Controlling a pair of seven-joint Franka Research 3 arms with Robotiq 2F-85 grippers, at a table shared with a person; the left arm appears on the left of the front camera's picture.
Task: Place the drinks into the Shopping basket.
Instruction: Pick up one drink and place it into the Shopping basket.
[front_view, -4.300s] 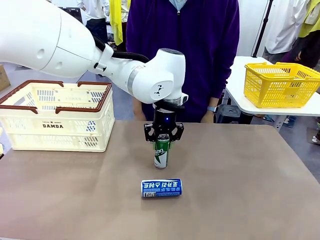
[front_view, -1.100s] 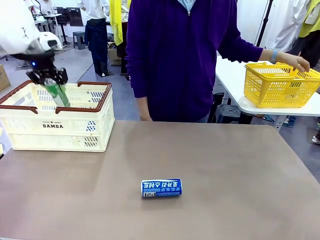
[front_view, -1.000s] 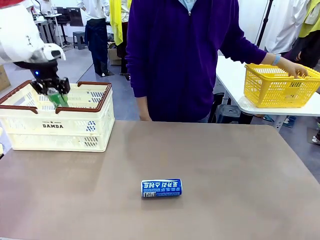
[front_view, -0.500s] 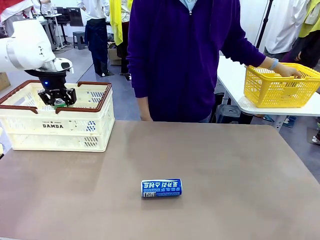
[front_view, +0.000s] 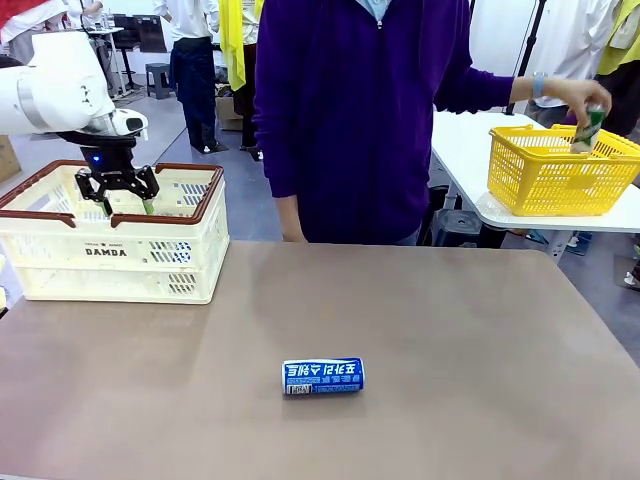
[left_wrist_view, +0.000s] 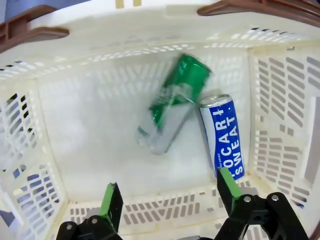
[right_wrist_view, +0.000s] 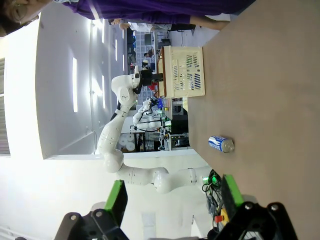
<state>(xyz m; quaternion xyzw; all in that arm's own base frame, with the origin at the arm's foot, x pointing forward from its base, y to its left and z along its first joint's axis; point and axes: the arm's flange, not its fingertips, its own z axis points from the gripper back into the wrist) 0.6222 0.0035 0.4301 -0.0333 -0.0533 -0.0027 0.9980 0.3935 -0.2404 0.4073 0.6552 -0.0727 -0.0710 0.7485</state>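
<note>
My left gripper (front_view: 126, 203) hangs open over the Shopping basket (front_view: 120, 268), a cream slotted crate with a brown rim at the table's far left. In the left wrist view the left gripper (left_wrist_view: 169, 196) is empty. Below it a green can (left_wrist_view: 172, 105) lies tilted and blurred inside the basket (left_wrist_view: 280, 100), free of the fingers. A blue can with white lettering (left_wrist_view: 222, 135) rests beside it. Another blue can (front_view: 323, 376) lies on its side in the middle of the table, also seen as the blue can (right_wrist_view: 220, 144). My right gripper (right_wrist_view: 174, 200) stands open and empty, far from both.
A person in a purple top stands at the far edge. Their hand holds a green can (front_view: 592, 120) above a yellow mesh basket (front_view: 560, 175) on a side table at the right. Brown tabletop (front_view: 450, 380) is bare around the lying can.
My left gripper moved over the basket and opened, letting go of the green can, which now drops inside. The person's hand lifted a green can out of the yellow basket.
</note>
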